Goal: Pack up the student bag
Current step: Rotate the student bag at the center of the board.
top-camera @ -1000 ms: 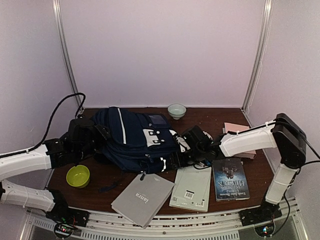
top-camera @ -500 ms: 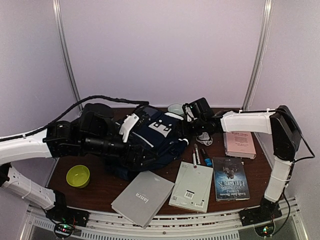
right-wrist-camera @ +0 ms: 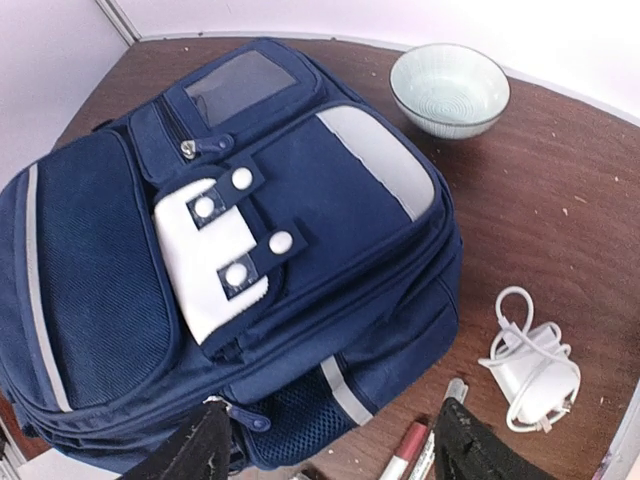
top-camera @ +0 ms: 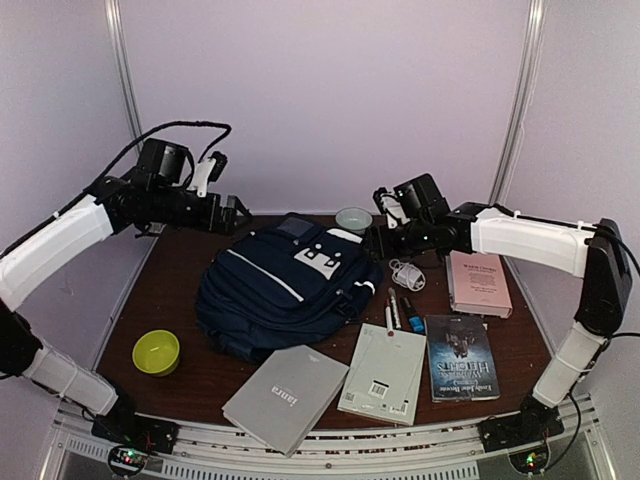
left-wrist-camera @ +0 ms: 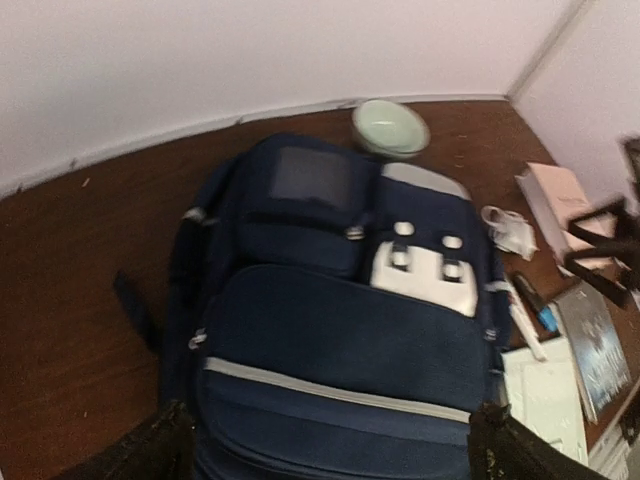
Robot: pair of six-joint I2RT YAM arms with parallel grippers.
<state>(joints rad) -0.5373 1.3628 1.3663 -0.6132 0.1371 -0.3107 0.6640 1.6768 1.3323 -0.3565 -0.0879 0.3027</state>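
Top external view first: we see the large navy blue fabric backpack with thin white stripes (top-camera: pixel 285 290) lying flat, front pockets up, in the middle of the dark brown wooden table (top-camera: pixel 170 290). Its zips look shut as far as we can tell, and nothing shows inside, so we judge the packing barely begun.

Everything to go in lies outside. A grey notebook (top-camera: pixel 285 397) and a pale softcover book (top-camera: pixel 382 373) sit at the near edge, with a dark-covered paperback (top-camera: pixel 461 357) beside them. A pink book (top-camera: pixel 478 283) lies further right. A few pens and markers (top-camera: pixel 398 310) and a white charger with coiled cable (top-camera: pixel 407 273) lie just beside the bag.

The left gripper (top-camera: pixel 232 213) hangs in the air over the back left, jaws spread wide and empty. The right gripper (top-camera: pixel 380 238) hovers by the bag's far right corner, jaws apart, grasping nothing.

A pale ceramic bowl (top-camera: pixel 353 220) sits just behind the bag and a lime-green bowl (top-camera: pixel 156 351) sits front left — neither blocks a pocket. The real obstacle, we think, is the closed zip — a compartment must be opened first.
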